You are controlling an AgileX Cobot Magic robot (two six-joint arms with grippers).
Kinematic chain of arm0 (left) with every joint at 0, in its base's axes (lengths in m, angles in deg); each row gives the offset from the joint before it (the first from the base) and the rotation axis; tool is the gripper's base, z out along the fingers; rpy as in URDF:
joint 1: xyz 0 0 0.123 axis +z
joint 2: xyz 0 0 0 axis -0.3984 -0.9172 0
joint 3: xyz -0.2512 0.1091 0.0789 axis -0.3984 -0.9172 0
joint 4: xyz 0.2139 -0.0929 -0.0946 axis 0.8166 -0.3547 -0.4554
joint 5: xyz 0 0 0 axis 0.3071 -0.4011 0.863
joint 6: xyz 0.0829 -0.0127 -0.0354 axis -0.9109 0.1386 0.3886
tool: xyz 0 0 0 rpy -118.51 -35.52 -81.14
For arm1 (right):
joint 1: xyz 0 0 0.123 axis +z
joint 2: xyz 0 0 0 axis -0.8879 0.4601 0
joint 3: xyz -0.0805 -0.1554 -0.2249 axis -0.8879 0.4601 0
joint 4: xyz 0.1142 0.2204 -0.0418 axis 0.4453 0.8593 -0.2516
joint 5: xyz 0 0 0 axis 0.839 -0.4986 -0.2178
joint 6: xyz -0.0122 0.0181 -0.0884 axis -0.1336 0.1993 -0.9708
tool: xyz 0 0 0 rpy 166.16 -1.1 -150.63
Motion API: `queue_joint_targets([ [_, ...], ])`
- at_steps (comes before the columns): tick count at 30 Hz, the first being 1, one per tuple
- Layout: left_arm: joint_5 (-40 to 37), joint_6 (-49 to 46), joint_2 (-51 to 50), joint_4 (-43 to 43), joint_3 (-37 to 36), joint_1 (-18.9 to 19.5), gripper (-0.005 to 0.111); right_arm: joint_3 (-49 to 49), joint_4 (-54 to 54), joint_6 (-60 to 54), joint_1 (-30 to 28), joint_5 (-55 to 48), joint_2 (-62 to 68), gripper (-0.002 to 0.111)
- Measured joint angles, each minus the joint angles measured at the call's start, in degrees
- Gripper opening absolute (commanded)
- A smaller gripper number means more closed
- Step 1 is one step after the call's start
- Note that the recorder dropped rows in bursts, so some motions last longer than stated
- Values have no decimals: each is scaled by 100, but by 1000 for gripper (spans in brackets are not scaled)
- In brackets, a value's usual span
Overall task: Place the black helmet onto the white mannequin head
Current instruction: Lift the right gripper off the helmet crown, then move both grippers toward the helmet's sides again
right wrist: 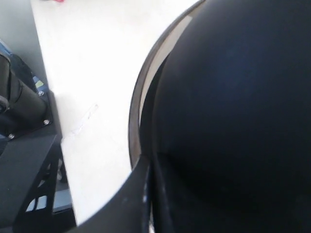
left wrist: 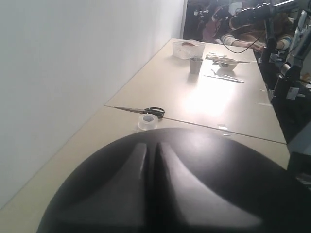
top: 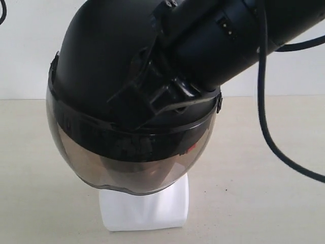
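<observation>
Table (top: 269, 208): pale beige, a white wall behind it.

Helmet (top: 106, 56): sits over the head (top: 144, 209), mid-table, filling most of the exterior view. The crown is up and the opening is down. The visor (top: 101, 162) faces the exterior camera and is lowered. The helmet's broad axis runs side to side across the view but not level, with the left visor pivot higher than the right. The dome leans up and to the right.

Right arm (top: 244, 35): comes down from the upper right, and a black cable (top: 264, 117) loops off it.

Head: only the white neck and squarish base show, standing on the table under the visor's lower edge. A paler shape behind the smoky visor may be the face, but it is too dim to be sure.

Right gripper (top: 147, 104): pressed against the front of the shell just above the visor band. In the wrist view one finger (right wrist: 133, 201) lies along the visor rim. Cannot tell whether the jaws are clamped on the helmet or only resting on it.

Left gripper (left wrist: 151, 160): fingers together with a thin seam between them and nothing in them, right at the helmet's dome.

Beyond the left gripper on the table: scissors (left wrist: 146, 110) and a tape roll (left wrist: 147, 121), just beside each other.
</observation>
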Motion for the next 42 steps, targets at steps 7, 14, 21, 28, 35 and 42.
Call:
queue_joint_targets([
  [7,48,20,23,53,0,135,4,3,-1118,804,3,582,-522,0],
  [14,189,174,364,158,-55,548,4,3,-3547,2496,-46,691,-854,0],
  [21,53,109,1003,158,-940,935,4,57,-5018,3561,-133,207,-1127,0],
  [28,-20,-1,1569,192,-1977,941,4,1073,-4353,3772,-1493,995,-1277,0],
  [35,-170,-1,1794,156,-2325,950,4,2111,-1340,1566,-2816,1894,-1256,0],
  [42,-237,-15,1818,99,-2519,964,4,2320,1349,-886,-3145,1729,-1133,0],
])
